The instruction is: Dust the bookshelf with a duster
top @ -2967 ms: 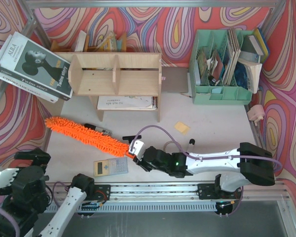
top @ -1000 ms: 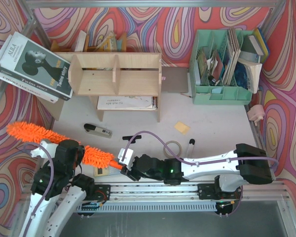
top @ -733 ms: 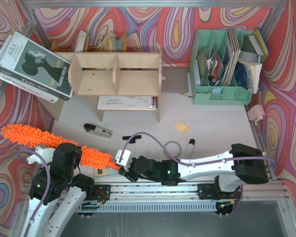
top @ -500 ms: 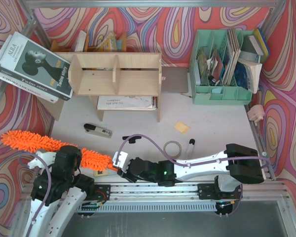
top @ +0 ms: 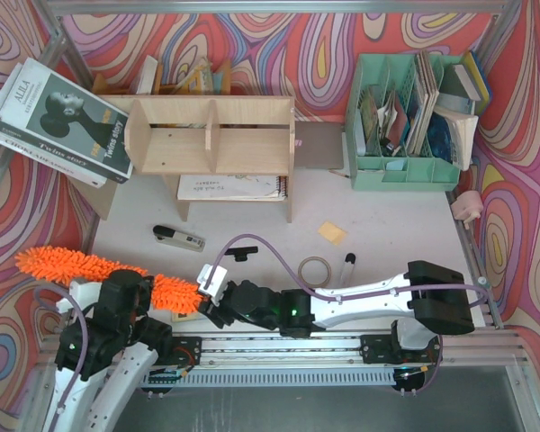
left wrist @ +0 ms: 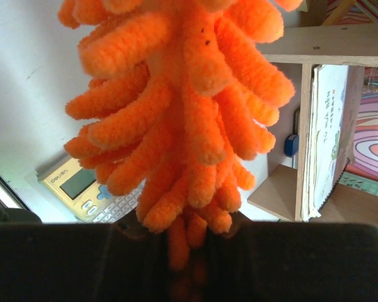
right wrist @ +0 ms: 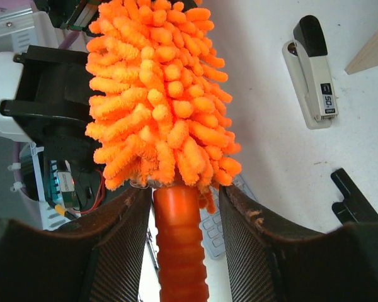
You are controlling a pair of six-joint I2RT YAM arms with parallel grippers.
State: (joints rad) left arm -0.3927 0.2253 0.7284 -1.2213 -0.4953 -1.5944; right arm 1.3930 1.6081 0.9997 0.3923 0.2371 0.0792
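Your counter [top: 387, 225] is pale grey, walled in by cloth swirled in red, pink and yellow. Nearest you, a calculator [left wrist: 91, 192] lies by the front edge, partly under the duster [top: 58, 267]. Farther in come a stapler [top: 178, 238], a roll of tape [top: 314, 267], a marker [top: 348, 267] and a yellow note [top: 332, 232].

At the far side the bookshelf [top: 211, 135] stands left of centre, with a spiral notebook [top: 229, 186] flat beneath it. The mint-green organizer [top: 405, 117] at far right holds books and papers on edge in its slots. A stack of books [top: 58, 121] sits tilted at the far left.

The duster is held over the near left corner, well apart from the bookshelf. Its long axis runs left to right, fluffy tip past the counter's left edge and handle [right wrist: 179, 251] pointing right. Your left tool [top: 130, 288] is pressed together on the fluff about midway along. Your right tool [right wrist: 183, 195] sits around the handle with its fingers [right wrist: 252, 239] spread, a gap showing on one side.
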